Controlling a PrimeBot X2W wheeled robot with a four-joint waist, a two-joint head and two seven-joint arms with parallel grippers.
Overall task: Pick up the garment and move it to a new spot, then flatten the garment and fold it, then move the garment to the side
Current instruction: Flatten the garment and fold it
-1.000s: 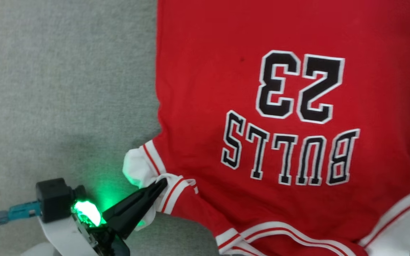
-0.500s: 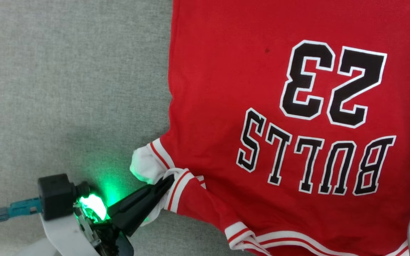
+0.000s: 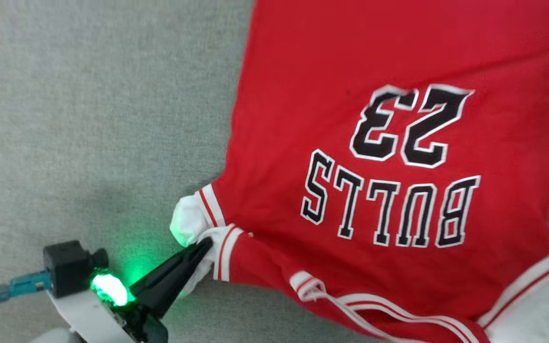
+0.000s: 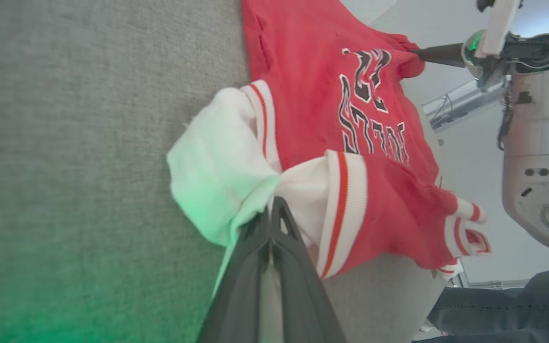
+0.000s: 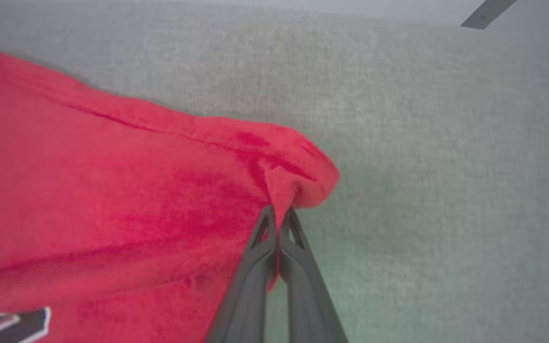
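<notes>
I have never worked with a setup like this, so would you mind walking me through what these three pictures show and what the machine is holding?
This is a wheeled robot with two arms, each ending in a gripper with two long dark fingers. One picture comes from a camera on its head, looking down at a grey fabric surface. The other two come from cameras on each wrist, looking along that arm's fingers.

On the surface lies a red jersey with white sleeves and black print reading BULLS 23, upside down from the head.

The left gripper is shut on the jersey's white sleeve; the head view shows it too. The right gripper is shut on a pinched red edge of the jersey.

A person's trouser leg shows in the left wrist view.
</notes>
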